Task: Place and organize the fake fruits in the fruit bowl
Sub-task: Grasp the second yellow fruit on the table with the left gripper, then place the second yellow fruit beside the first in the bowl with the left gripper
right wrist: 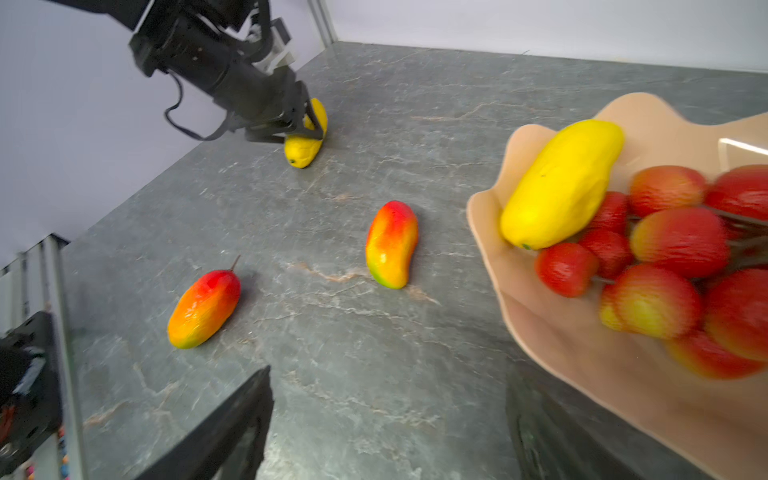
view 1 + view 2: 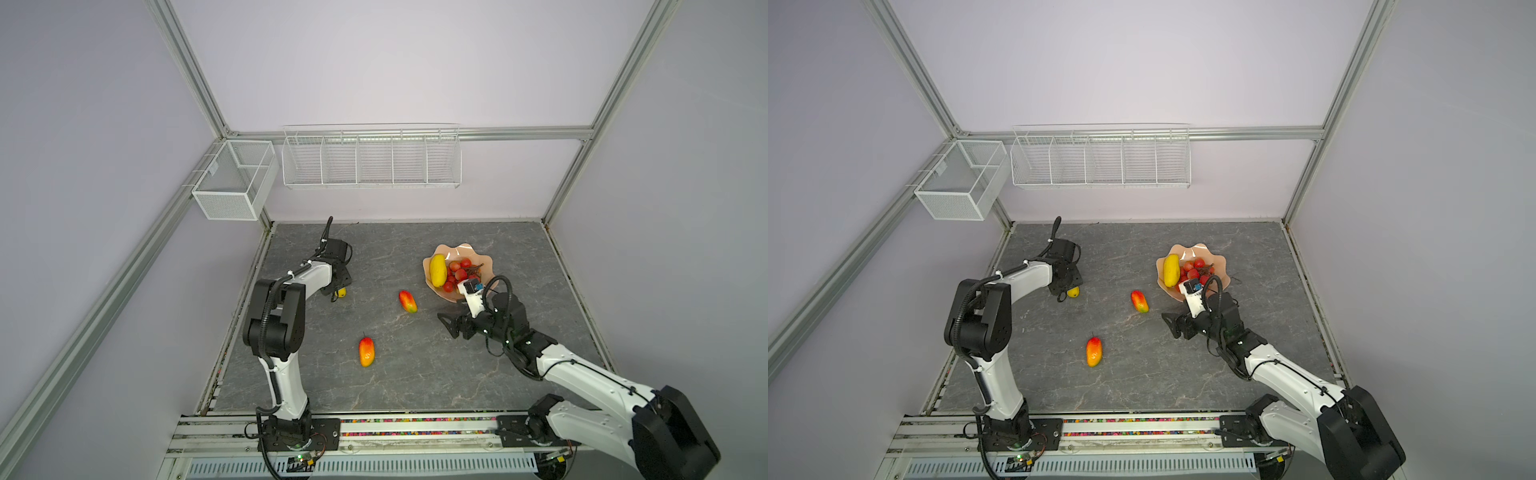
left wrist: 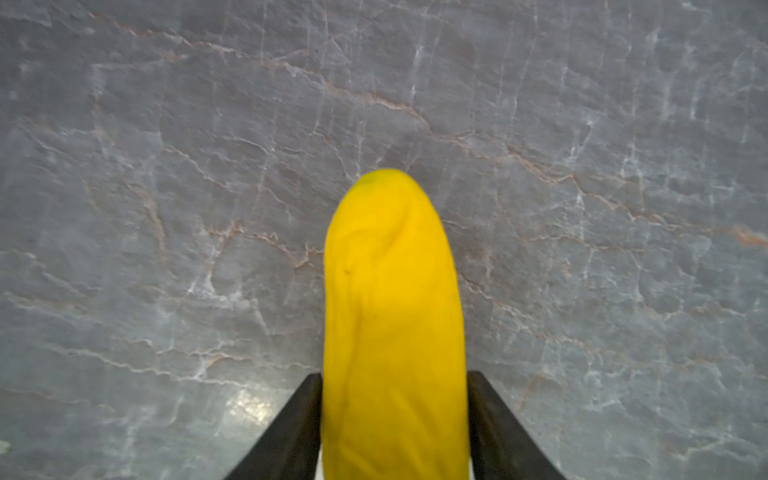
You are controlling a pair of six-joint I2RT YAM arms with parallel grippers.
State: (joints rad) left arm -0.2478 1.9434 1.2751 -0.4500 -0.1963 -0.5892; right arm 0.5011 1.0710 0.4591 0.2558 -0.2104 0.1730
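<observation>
My left gripper (image 3: 395, 374) is closing on an elongated yellow fruit (image 3: 395, 311) lying on the grey marbled table; both black fingers press its sides. In both top views this fruit (image 2: 341, 292) (image 2: 1073, 292) peeks out under the left gripper (image 2: 337, 291) at the far left. The peach-pink fruit bowl (image 2: 453, 249) (image 1: 582, 374) holds another yellow fruit (image 2: 438, 270) (image 1: 561, 183) and the red berries (image 2: 459, 272) (image 1: 677, 245). Two mango-like fruits (image 2: 407, 301) (image 2: 366, 351) lie loose mid-table. My right gripper (image 2: 453, 320) (image 1: 388, 374) stands open and holds nothing, just in front of the bowl.
A white wire rack (image 2: 371, 160) hangs on the back wall and a mesh basket (image 2: 232, 183) on the left wall, above the table. Aluminium frame posts border the table. The near mango (image 1: 204, 308) has a thin stem.
</observation>
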